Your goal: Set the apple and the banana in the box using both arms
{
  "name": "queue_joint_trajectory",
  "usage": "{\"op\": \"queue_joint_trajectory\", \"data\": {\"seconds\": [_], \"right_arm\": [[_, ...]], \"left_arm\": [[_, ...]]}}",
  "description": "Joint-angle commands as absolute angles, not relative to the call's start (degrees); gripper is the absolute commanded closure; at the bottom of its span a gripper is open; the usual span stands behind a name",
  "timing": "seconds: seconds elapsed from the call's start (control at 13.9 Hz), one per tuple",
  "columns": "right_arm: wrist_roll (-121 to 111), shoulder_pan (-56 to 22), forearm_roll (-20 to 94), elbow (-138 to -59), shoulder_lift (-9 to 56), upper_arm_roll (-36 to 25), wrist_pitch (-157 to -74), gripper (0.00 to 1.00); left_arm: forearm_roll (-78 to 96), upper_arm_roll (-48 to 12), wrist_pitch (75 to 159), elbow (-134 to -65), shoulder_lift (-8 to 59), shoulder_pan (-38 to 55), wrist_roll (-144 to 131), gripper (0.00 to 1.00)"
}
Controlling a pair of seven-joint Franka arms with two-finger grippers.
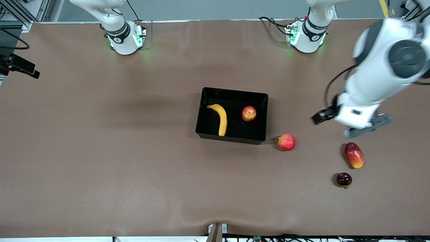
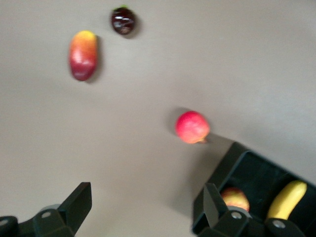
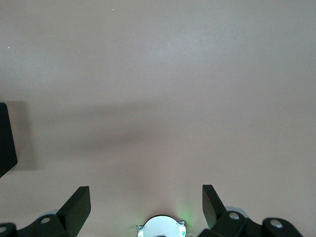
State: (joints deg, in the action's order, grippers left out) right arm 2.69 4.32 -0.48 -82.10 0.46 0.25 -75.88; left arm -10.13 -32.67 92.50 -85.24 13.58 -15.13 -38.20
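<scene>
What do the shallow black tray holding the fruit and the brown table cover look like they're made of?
The shallow black tray looks like glossy moulded plastic: its floor mirrors the fruit. The brown table cover seems a matte soft sheet, perhaps vinyl or fabric, rippling at its near edge.

Robot lab: bench-mounted arms (image 1: 121,33), loose cables (image 1: 272,22)

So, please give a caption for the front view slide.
Banana and apple lie in the box; open left pincer hangs above bare table.
</scene>
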Motion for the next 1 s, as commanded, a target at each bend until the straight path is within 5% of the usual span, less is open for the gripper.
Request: {"op": "queue_joint_trajectory", "data": {"seconds": [0.0, 0.93], "right_arm": [[3.3, 4.0, -0.2, -81.1, 1.0, 0.1, -75.1, 0.0], [3.3, 3.9, -0.2, -81.0, 1.0, 0.1, -75.1, 0.0]], "left_arm": [[-8.2, -32.8, 89.5, -86.2, 9.2, -19.8, -31.0, 0.0], [-8.0, -32.1, 88.9, -88.2, 4.0, -23.3, -12.5, 0.0]]}}
